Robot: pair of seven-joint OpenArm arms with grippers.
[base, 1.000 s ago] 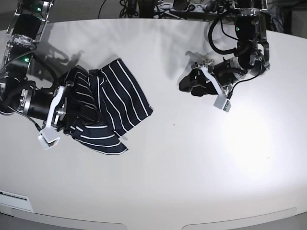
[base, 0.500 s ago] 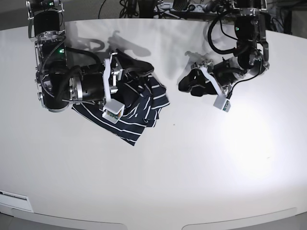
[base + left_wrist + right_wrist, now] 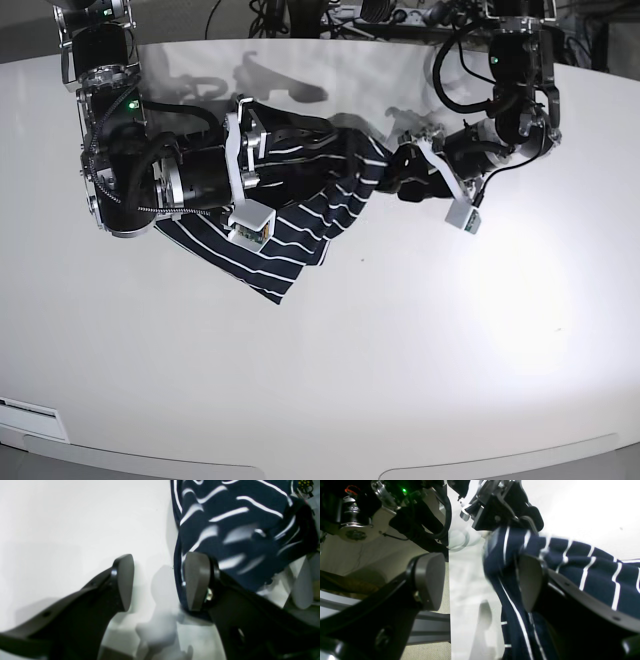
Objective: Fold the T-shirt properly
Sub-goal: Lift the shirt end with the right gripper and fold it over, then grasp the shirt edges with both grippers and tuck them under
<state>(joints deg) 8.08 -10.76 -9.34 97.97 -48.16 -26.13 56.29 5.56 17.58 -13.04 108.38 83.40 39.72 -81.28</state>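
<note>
The T-shirt [image 3: 300, 215], dark navy with thin white stripes, lies bunched in a band across the white table [image 3: 400, 350], from under my right arm to my left gripper. My right gripper [image 3: 298, 133] hovers over its upper fold. In the right wrist view the right gripper [image 3: 480, 580] is open, with striped T-shirt cloth [image 3: 595, 575] behind its right finger. My left gripper [image 3: 400, 176] hovers at the shirt's right end. It [image 3: 160, 582] is open with bare table between its fingers, and the T-shirt hem [image 3: 237, 530] runs behind its right finger.
Cables and a dark frame [image 3: 360, 15] run along the table's far edge. My right arm's bulky body [image 3: 130, 185] covers the shirt's left part. The left arm's white camera block [image 3: 465, 218] hangs just right of the shirt.
My right arm swung from the table's left toward the middle, dragging the shirt along, and its jaws opened. The shirt's right end now reaches the left gripper. The left arm stayed put.
</note>
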